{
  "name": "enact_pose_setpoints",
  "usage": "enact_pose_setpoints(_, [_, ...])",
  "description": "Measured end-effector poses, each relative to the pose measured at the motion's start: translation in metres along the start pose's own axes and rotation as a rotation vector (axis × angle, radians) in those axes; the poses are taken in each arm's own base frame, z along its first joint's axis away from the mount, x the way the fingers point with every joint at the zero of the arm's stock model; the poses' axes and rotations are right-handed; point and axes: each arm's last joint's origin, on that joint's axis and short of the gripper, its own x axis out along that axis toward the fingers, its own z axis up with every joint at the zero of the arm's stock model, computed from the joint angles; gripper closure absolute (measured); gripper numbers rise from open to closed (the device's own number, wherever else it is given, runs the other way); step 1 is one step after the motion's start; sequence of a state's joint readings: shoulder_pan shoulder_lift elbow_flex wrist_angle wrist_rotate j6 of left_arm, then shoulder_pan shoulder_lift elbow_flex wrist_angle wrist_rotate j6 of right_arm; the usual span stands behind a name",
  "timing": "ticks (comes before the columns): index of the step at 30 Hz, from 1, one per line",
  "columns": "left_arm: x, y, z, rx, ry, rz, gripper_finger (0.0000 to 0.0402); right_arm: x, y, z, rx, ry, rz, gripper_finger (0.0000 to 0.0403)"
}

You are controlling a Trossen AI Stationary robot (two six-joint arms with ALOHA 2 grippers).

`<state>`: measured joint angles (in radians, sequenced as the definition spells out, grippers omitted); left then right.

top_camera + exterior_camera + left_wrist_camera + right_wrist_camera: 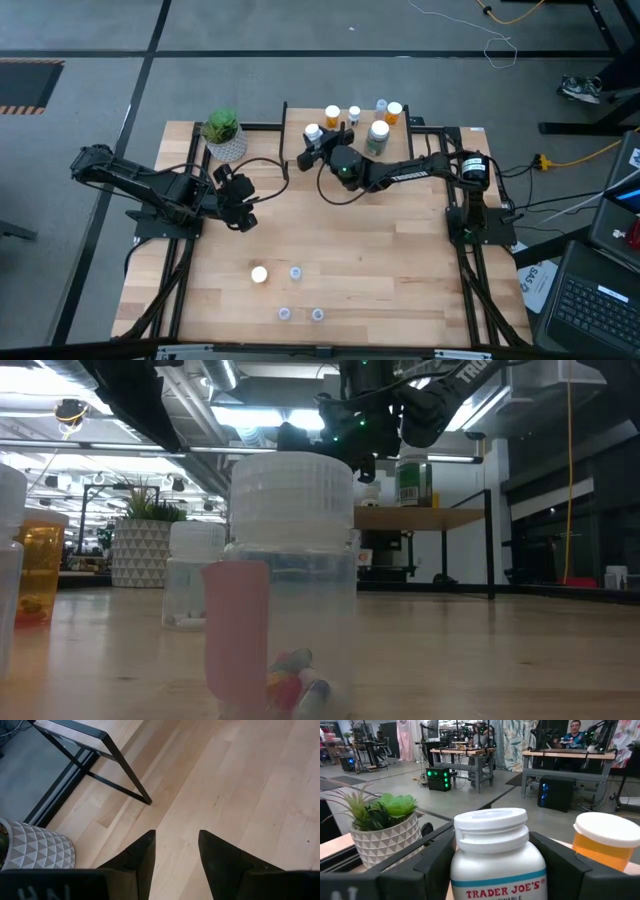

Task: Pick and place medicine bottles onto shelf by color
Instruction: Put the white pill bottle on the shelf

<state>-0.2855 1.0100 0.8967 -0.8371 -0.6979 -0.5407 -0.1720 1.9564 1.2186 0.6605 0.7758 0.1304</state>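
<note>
A green spiky plant in a white triangle-patterned pot (224, 135) stands on the light wooden tabletop (380, 260).

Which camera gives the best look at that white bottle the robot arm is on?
The right wrist view: the white bottle fills the picture between the right end effector fingers, label readable. The high view shows only its small white cap on the shelf. The left wrist view misses it; the low view doesn't clearly show it.

Grey floor (90, 100) with dark seams surrounds the table; wooden workbenches (465, 752) stand under bright ceiling lights (35, 405).
</note>
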Motion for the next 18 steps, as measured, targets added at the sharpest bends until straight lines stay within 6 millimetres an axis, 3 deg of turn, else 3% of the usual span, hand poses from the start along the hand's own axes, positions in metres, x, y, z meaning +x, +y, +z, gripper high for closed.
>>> enact_pose_setpoints(12, [-0.0001, 0.0000, 0.0000, -0.001, 0.000, 0.000, 0.0257, 0.0027, -0.0022, 0.0003, 0.022, 0.003, 0.021, 0.0158])
enact_pose_setpoints(18, [0.0000, 0.0000, 0.0000, -0.001, 0.000, 0.000, 0.0257, 0.0040, -0.0031, 0.0004, 0.022, 0.006, 0.039, 0.0114])
